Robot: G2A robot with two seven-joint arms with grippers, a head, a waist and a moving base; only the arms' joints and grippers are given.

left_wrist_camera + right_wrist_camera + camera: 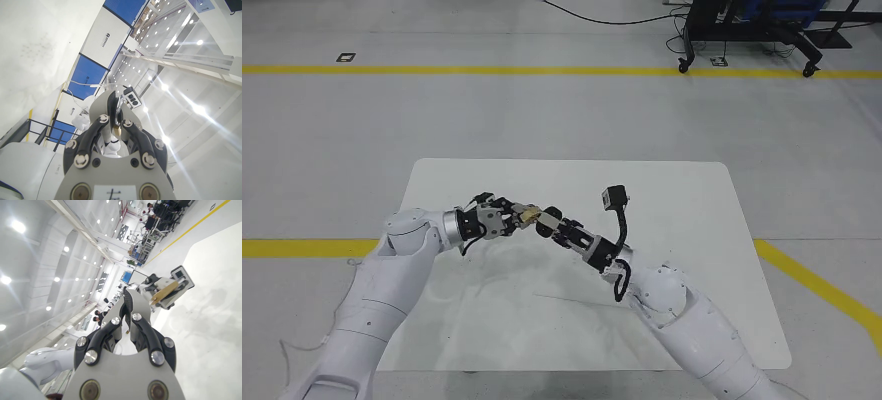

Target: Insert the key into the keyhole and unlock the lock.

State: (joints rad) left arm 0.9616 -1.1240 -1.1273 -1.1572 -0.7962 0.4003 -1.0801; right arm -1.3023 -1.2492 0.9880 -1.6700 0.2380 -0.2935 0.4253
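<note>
Lock (529,214): brass padlock, held in the air over the middle of the bench (692,200).
Shackle (120,103): sat between the left fingers (98,108), above the bench.
Left jaws: clenched on the lock.
Right jaws: pressed together just beside the lock, over the bench's middle.
Key: could not be made out between the right jaws.
</note>
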